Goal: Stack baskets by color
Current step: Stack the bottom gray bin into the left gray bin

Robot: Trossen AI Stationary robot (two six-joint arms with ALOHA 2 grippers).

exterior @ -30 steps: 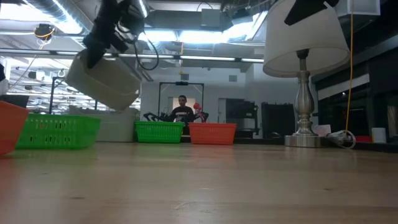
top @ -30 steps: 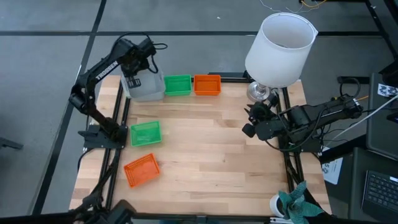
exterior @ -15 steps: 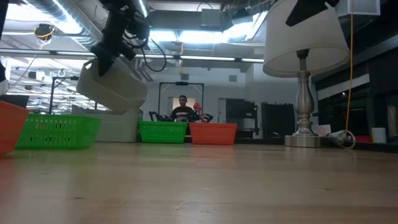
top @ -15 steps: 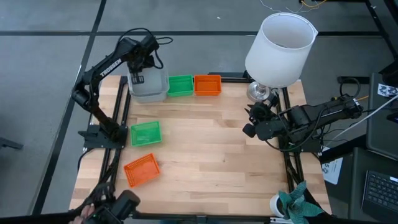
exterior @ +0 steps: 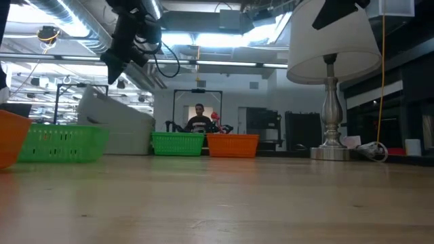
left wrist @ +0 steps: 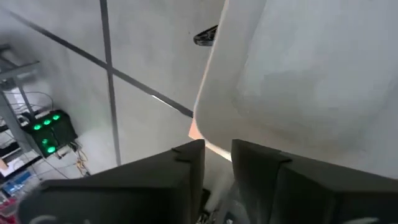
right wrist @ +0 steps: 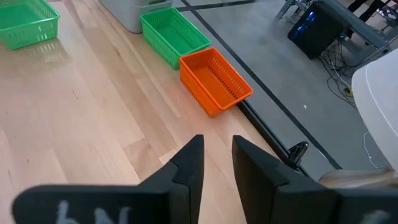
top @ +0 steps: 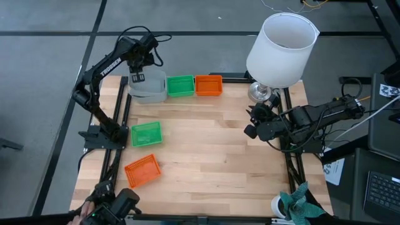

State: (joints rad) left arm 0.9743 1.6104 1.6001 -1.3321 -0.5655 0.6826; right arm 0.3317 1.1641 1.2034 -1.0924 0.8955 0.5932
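A pale grey-blue basket (top: 149,87) sits at the table's far left corner, its top edge slanting in the low view (exterior: 115,125). My left gripper (top: 140,74) hangs just above it (exterior: 112,68), open by a narrow gap and clear of it. Right of the grey one, a green basket (top: 180,85) and an orange basket (top: 208,85) stand in a row along the far edge. Another green basket (top: 145,134) and another orange basket (top: 142,170) lie near the left edge. My right gripper (top: 249,122) waits open at the right, holding nothing.
A lamp with a big white shade (top: 281,47) stands on a metal foot (top: 259,92) at the far right corner. A person's hand with a dark object (top: 106,209) shows at the near left edge. The table's middle (top: 206,150) is bare wood.
My left gripper has carried the grey basket a little toward the table's far edge and has let it go. The basket, which hung tilted in the air, has dropped and now rests at the far left corner beside the green basket.
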